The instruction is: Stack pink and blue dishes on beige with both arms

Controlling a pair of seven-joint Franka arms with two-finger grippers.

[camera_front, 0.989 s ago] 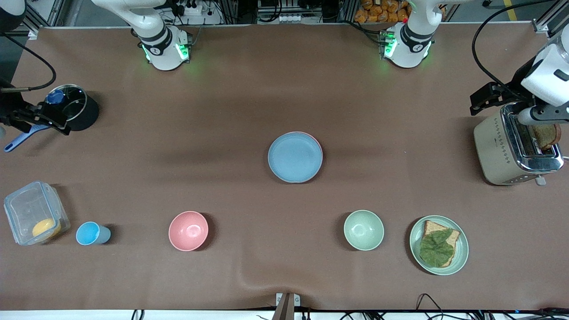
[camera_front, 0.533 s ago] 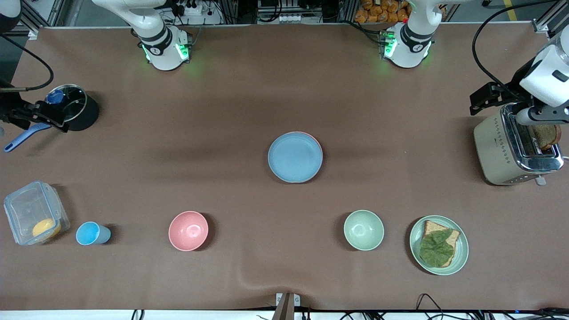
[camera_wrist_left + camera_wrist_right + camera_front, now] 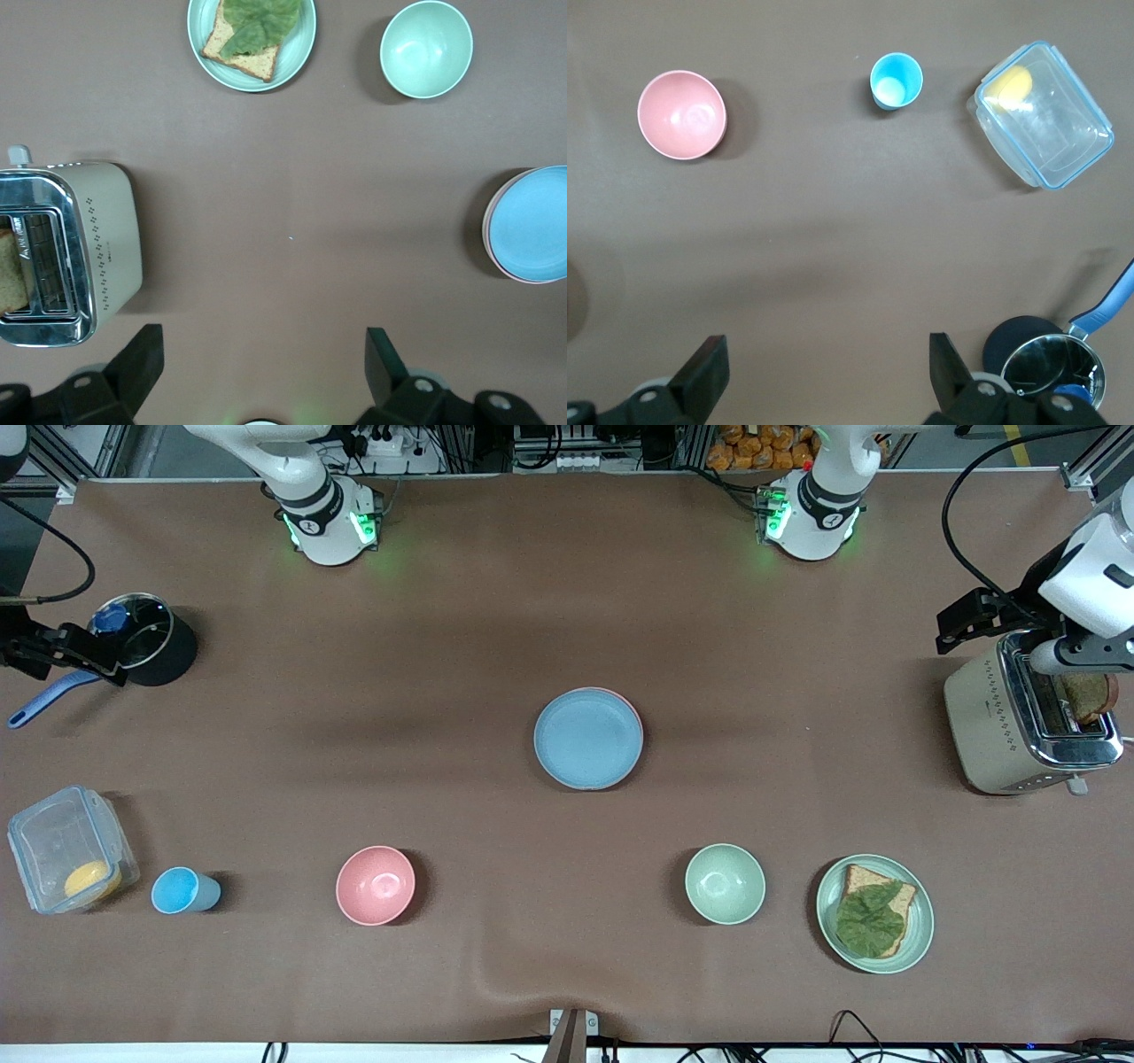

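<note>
Stack, bench centre: blue plate (image 3: 588,738) atop pink plate (image 3: 620,693); beige not visible. Left pincer (image 3: 264,365) wide, near toaster (image 3: 1028,722). Right pincer (image 3: 828,370) wide, near pot (image 3: 146,638). Stacking looks done; next: idle.

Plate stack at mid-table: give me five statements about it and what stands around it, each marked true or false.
1. The blue plate lies on top of the stack. True.
2. A pink rim shows under the blue plate. True.
3. The left tool grips the blue plate. False: it is open, over bare table by the toaster.
4. The green bowl sits on the stack. False: it stands apart, nearer the front camera.
5. The right tool is shut. False: it is open, above the table near the pot.
</note>
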